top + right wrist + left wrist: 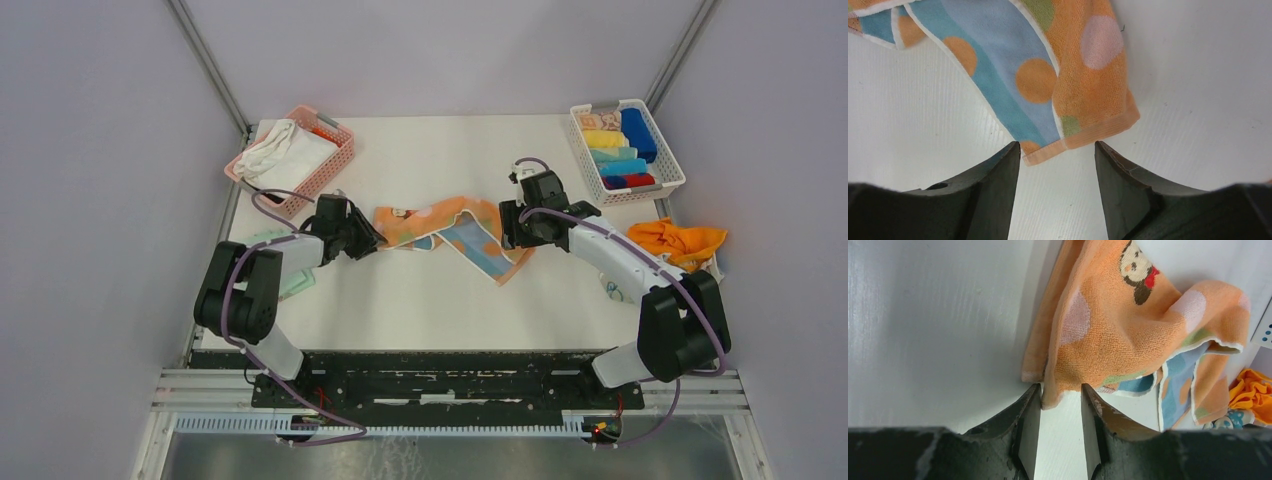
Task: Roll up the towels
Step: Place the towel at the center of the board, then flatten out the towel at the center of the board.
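Half open, my left hand (1060, 390) has a corner of the peach patterned terry towel (1118, 335) dipping between its tips, not pinched. The overhead view shows the towel crumpled across the white surface (420, 300) towards my right hand (1057, 145), which is wide open and empty, the hem just ahead.

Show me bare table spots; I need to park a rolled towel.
Free: the far strip between the pink basket and the white basket, beyond the patterned towel; the near strip between it and the black base plate. Crowded: the middle, where the left claw and right claw meet that towel, and the right edge by the orange towel.
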